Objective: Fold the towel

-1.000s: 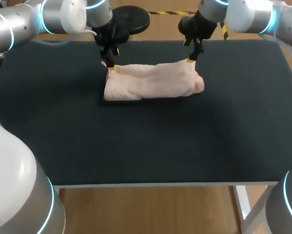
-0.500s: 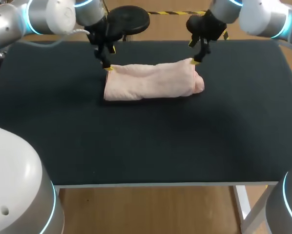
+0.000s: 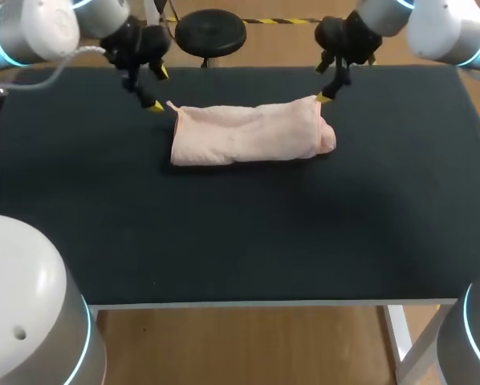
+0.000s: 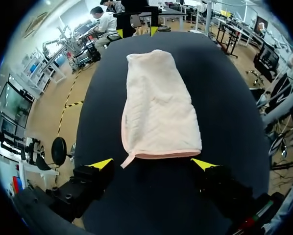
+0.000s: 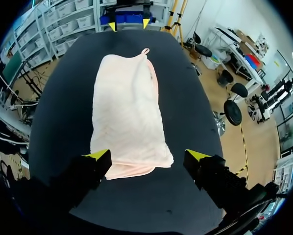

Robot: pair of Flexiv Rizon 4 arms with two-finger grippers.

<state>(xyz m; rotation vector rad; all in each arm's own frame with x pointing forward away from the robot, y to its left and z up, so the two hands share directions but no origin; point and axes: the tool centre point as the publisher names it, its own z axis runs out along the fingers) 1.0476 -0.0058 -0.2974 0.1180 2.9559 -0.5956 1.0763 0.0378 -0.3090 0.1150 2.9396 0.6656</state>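
The folded pink towel (image 3: 248, 134) lies lengthwise left to right on the surface (image 3: 240, 233), with the left claw (image 4: 152, 163) and right claw (image 5: 147, 154) both open at its ends.

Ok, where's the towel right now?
In the head view the folded towel lies toward the far middle of the table, between the left tool and the right tool, both open.

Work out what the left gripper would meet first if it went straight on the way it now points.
Probably the towel, whose near edge lies just ahead of the open left gripper. Depth is unclear, so the table might come first.
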